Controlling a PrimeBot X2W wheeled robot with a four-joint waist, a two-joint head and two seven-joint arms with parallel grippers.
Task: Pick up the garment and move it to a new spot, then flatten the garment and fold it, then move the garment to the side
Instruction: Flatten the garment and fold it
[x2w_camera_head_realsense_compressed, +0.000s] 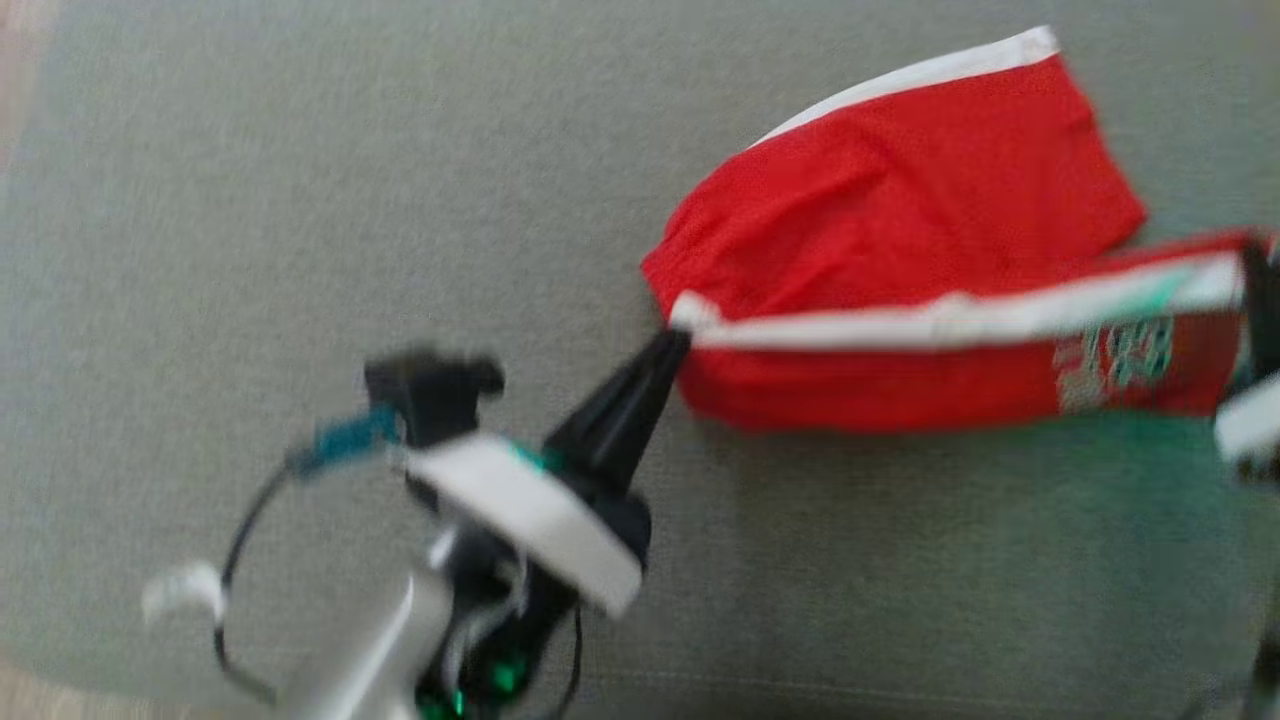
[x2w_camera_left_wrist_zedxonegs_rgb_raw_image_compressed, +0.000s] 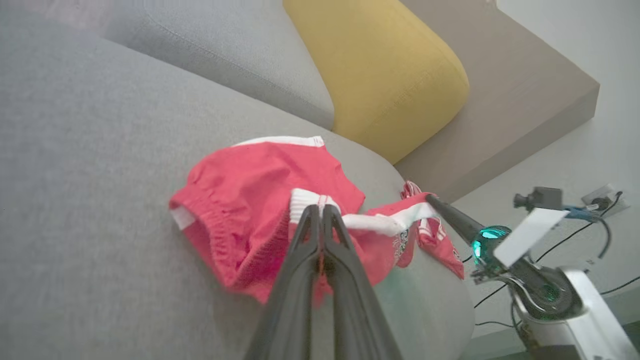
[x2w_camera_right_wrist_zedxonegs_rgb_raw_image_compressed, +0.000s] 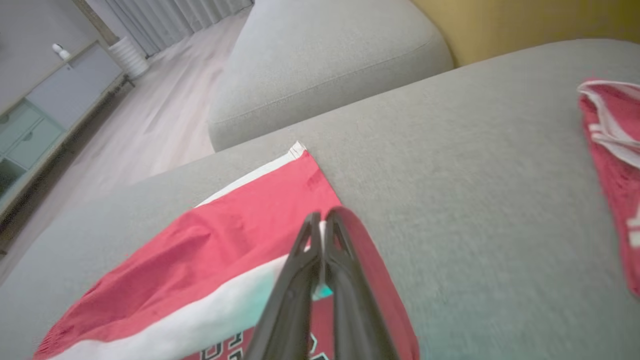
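The garment (x2w_camera_head_realsense_compressed: 900, 200), red shorts with white trim and a printed patch, lies partly folded on the grey sofa seat (x2w_camera_head_realsense_compressed: 300, 200). My left gripper (x2w_camera_head_realsense_compressed: 675, 340) is shut on the white-trimmed corner at its left end; the left wrist view shows the fingertips (x2w_camera_left_wrist_zedxonegs_rgb_raw_image_compressed: 320, 207) pinching that trim, with the garment (x2w_camera_left_wrist_zedxonegs_rgb_raw_image_compressed: 250, 200) bunched behind. At the right edge my right gripper (x2w_camera_head_realsense_compressed: 1252, 250) is shut on the other end of the raised white-striped fold. In the right wrist view that gripper (x2w_camera_right_wrist_zedxonegs_rgb_raw_image_compressed: 322, 217) pinches the garment (x2w_camera_right_wrist_zedxonegs_rgb_raw_image_compressed: 200, 260) at its white stripe. The head view is blurred.
A yellow cushion (x2w_camera_left_wrist_zedxonegs_rgb_raw_image_compressed: 385, 75) and a grey cushion (x2w_camera_left_wrist_zedxonegs_rgb_raw_image_compressed: 225, 50) stand behind the seat. The seat's rounded edge drops to the floor (x2w_camera_right_wrist_zedxonegs_rgb_raw_image_compressed: 150, 125) with a cabinet (x2w_camera_right_wrist_zedxonegs_rgb_raw_image_compressed: 40, 110) beyond. Cables (x2w_camera_left_wrist_zedxonegs_rgb_raw_image_compressed: 600, 225) lie on the floor by my right arm. More red-and-white cloth (x2w_camera_right_wrist_zedxonegs_rgb_raw_image_compressed: 610, 150) shows at the right.
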